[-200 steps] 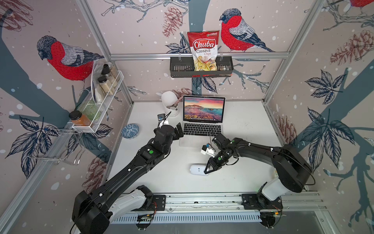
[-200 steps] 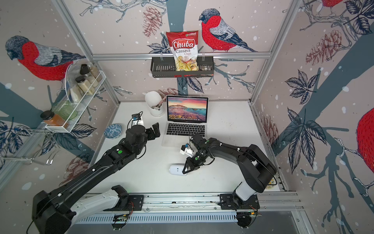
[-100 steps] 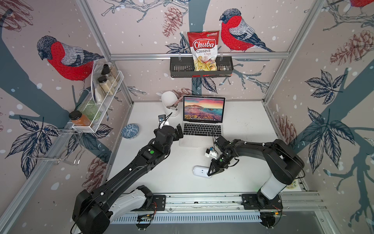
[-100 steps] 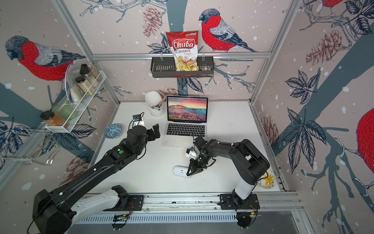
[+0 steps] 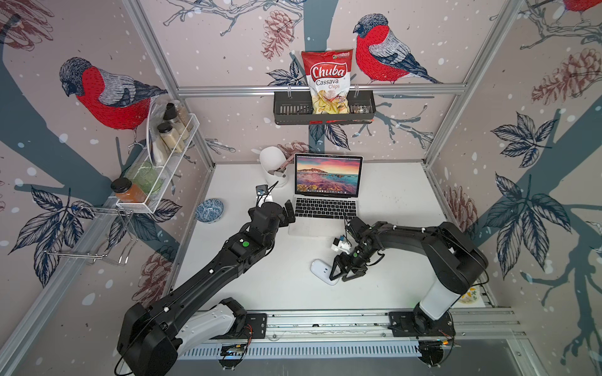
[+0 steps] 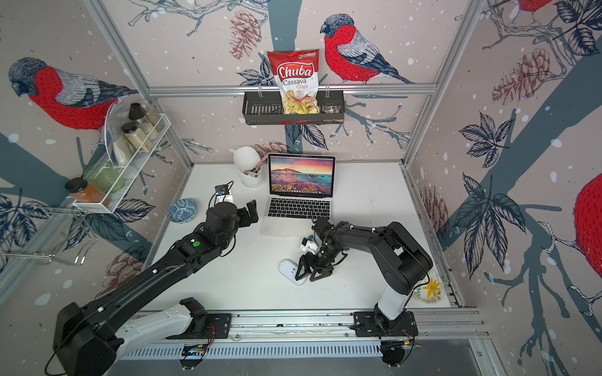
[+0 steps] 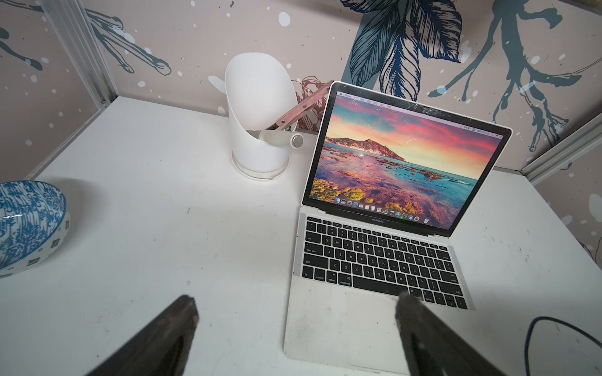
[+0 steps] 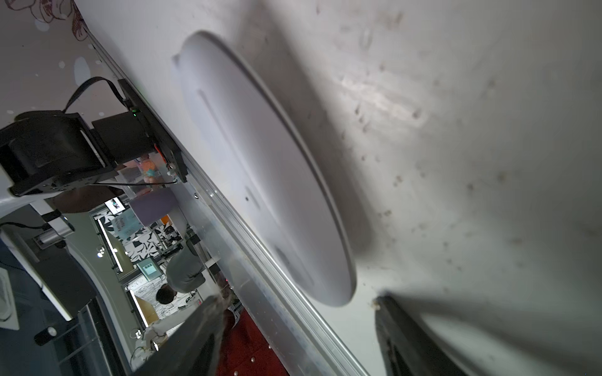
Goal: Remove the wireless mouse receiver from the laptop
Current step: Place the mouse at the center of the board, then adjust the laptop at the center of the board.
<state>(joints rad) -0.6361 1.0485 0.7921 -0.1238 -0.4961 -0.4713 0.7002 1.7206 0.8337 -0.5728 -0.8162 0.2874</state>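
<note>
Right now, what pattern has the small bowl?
The bowl: blue print on white, best in left wrist view.

I work in a lab test cell dressed as a kitchen corner. An aluminium frame (image 5: 228, 90) holds walls (image 5: 228, 39) papered with bullfinches, and I am bolted to a metal rail (image 5: 325, 320) along the front of the white surface (image 5: 391, 195). A jar rack (image 5: 176, 156) and a hung basket (image 5: 290, 110) with a chips bag (image 5: 327, 81) are the dressing. Past the rail, my right wrist view shows a wider room: a person (image 8: 185, 270) bent over, a lit screen (image 8: 148, 269).
</note>
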